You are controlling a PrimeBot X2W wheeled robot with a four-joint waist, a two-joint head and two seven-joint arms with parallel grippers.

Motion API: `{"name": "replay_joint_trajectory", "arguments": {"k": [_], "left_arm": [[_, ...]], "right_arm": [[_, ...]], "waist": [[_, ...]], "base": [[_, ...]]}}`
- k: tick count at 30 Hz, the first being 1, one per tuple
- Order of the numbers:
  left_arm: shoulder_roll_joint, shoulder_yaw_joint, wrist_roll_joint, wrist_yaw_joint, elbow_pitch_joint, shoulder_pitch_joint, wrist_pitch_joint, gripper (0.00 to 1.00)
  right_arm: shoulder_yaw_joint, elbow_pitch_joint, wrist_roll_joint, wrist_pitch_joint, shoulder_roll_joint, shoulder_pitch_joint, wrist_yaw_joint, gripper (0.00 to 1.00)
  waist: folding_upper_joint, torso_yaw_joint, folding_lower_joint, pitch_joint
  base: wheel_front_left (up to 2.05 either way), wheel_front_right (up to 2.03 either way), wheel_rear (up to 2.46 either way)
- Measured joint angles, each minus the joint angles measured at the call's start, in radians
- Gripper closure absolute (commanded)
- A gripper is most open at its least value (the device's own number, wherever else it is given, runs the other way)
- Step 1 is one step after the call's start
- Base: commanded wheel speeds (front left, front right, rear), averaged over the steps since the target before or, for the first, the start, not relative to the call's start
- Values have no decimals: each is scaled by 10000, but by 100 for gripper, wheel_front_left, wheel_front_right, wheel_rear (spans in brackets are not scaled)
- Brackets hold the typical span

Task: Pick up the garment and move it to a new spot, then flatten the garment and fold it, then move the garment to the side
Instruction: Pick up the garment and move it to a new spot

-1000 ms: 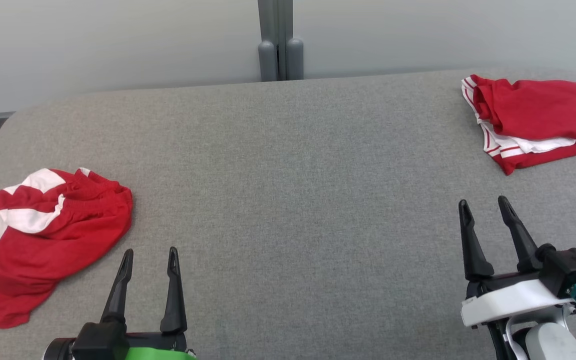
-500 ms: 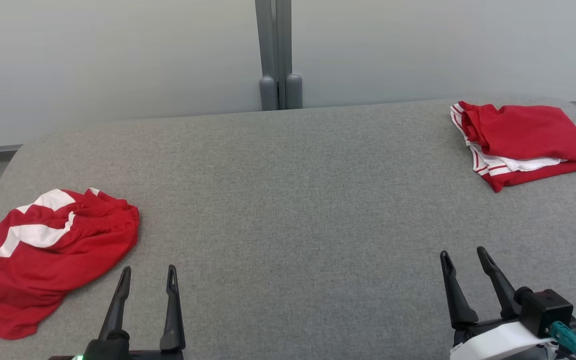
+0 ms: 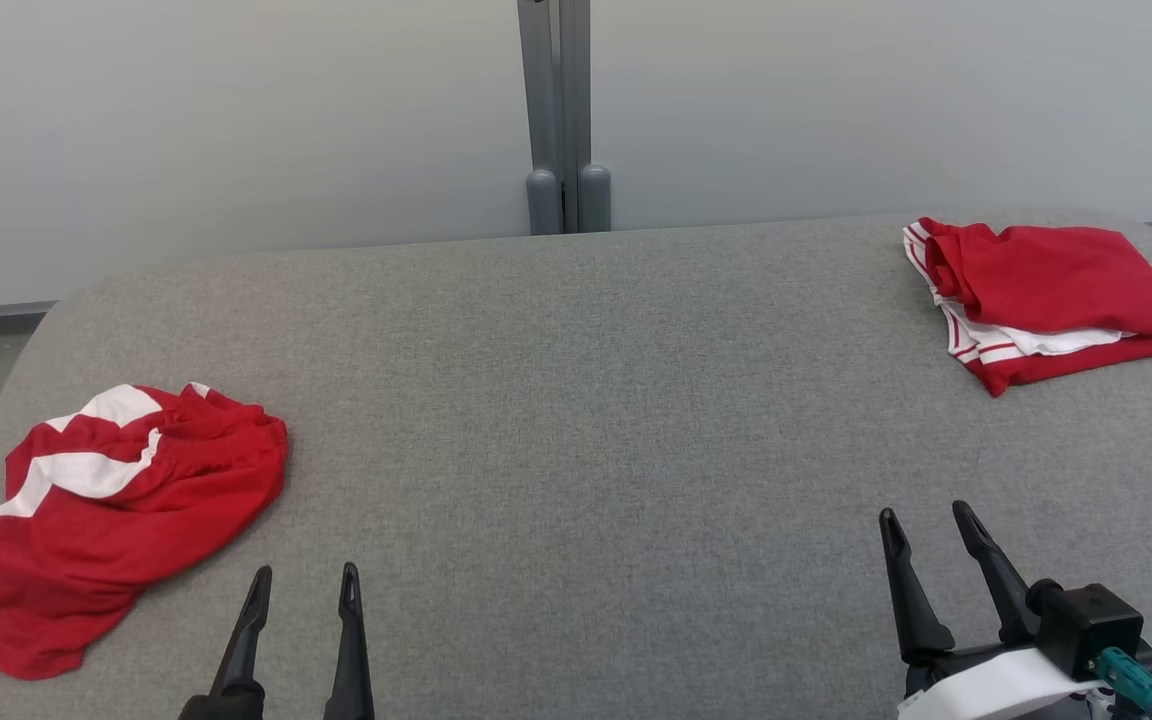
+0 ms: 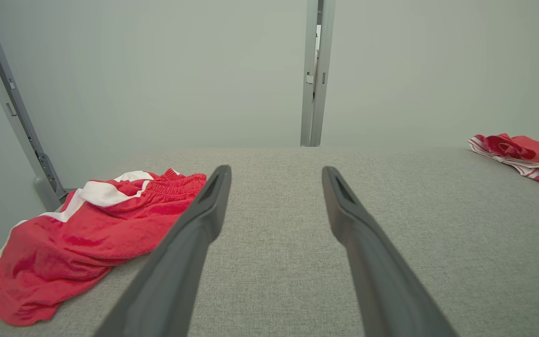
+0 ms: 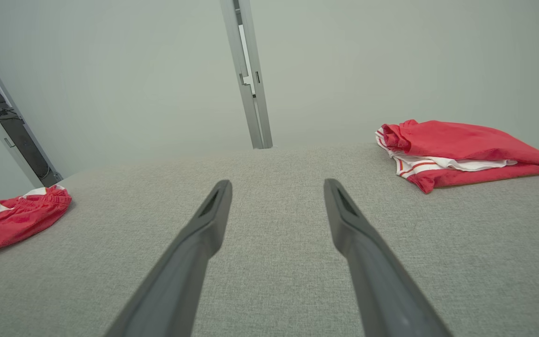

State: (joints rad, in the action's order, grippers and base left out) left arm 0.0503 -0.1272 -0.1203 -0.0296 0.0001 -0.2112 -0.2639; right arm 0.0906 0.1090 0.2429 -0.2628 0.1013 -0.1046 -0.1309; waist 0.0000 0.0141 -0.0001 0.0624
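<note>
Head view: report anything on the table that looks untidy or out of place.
The red-and-white garment at the table's left lies crumpled and bunched, unlike the folded garment at the far right. Nothing else stands out.

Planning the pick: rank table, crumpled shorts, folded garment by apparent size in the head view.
table
crumpled shorts
folded garment
The shorts lie nearer the camera, so their lead is unsure.

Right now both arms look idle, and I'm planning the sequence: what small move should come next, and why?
Probably swing the left gripper left toward the crumpled red-and-white fabric shorts. They lie bunched and unfolded near the grey fabric-covered table's left edge, close beside that gripper, whose fingers stand open and empty; the red folded garment at far right already looks done.
</note>
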Motion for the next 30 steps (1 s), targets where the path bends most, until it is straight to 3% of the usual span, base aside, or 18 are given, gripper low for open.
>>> {"name": "replay_joint_trajectory", "arguments": {"k": [30], "left_arm": [[0, 19, -21, -105, 81, 21, 0, 0]], "right_arm": [[125, 176, 33, 0, 44, -27, 0, 0]], "waist": [[0, 4, 0, -46]], "base": [[0, 0, 0]]}}
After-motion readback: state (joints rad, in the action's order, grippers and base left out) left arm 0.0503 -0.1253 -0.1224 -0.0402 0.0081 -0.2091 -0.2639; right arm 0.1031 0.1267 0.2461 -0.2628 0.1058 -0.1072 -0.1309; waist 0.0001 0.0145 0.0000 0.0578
